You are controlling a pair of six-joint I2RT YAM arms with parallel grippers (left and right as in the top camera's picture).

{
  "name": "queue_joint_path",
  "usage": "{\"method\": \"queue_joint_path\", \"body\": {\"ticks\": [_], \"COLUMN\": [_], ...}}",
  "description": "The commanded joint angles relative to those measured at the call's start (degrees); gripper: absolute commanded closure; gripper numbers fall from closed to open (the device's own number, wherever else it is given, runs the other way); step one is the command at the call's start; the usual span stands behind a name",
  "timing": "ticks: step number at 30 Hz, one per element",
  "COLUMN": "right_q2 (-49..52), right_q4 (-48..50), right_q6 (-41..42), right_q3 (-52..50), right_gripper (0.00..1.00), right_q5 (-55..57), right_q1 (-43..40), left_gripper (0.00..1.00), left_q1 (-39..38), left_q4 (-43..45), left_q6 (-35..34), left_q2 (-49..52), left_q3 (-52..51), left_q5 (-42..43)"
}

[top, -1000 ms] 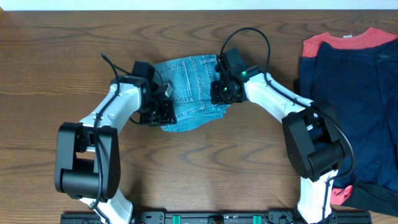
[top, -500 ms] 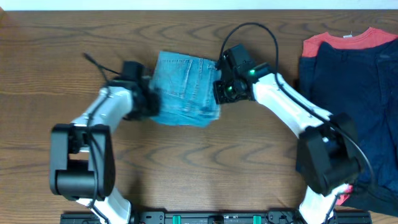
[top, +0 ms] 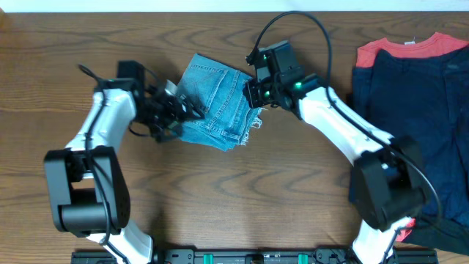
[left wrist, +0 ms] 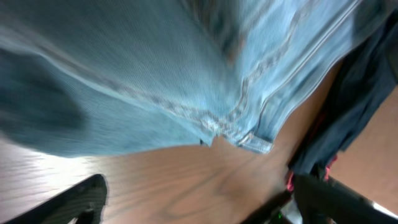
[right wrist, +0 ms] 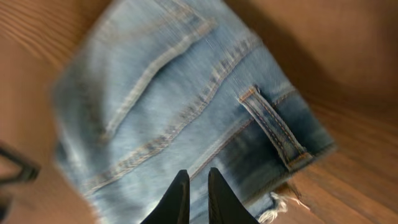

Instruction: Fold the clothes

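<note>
The clothes, light-blue jeans folded into a small bundle, lie askew on the wooden table, with a frayed hem at the lower right corner. My left gripper is at the bundle's left edge. In the left wrist view it stands wide open with bare wood between its fingers and the denim just ahead. My right gripper is at the bundle's upper right edge. The right wrist view shows it almost shut over the denim, with only a thin slit and no cloth seen pinched.
A pile of other garments, a navy one over a red one, lies at the table's right side. Both arms reach in from the front edge.
The left gripper has opened wide and drawn back to the left. The jeans bundle has turned askew. The right gripper has shifted slightly up along the bundle's right edge.
</note>
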Motion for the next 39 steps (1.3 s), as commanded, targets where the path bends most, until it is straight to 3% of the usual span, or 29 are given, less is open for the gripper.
{"method": "queue_joint_path", "body": {"ticks": [1,6,15,19,24,28,31,37,39], "right_q2": [5.9,10.7,11.0,11.0,11.0,11.0,10.9,8.2,5.7], "right_q4": [-0.1,-0.2,-1.6,-2.1,-3.1,-4.5,-5.4,-9.5,-11.1], "right_q6": [-0.6,-0.8,-0.8,-0.8,-0.8,-0.8,-0.8,-1.6,-2.4], "right_q3": [-0.3,-0.3,-0.3,-0.3,-0.3,-0.3,-0.3,-0.3,-0.3], "right_gripper": [0.91,0.93,0.91,0.90,0.91,0.93,0.94,0.95,0.95], "right_q5": [-0.4,-4.4,-4.4,-4.4,-4.7,-5.9,-5.9,-5.9,-5.9], "right_q1": [0.9,0.9,0.9,1.0,1.0,1.0,1.0,0.3,-0.3], "left_gripper": [0.02,0.02,0.02,0.02,0.01,0.28,0.45,0.86,0.94], "left_q1": [-2.4,-3.3,-3.3,-3.3,-4.3,-6.4,-8.3,-8.7,-7.8], "left_q4": [2.0,13.7,37.7,51.0,58.1,63.0,64.0,63.0,62.9], "left_q6": [-2.1,-16.1,-39.0,-45.1,-47.1,-45.8,-38.3,-27.0,-23.3], "left_q2": [-0.3,-0.3,-0.2,-0.1,0.5,1.9,2.2,2.2,1.7], "left_q3": [-3.9,-10.3,-24.0,-29.0,-30.2,-30.2,-30.2,-30.2,-30.2], "left_q5": [2.6,2.0,-6.4,-9.2,-15.5,-15.4,-15.5,-13.9,-10.5]}}
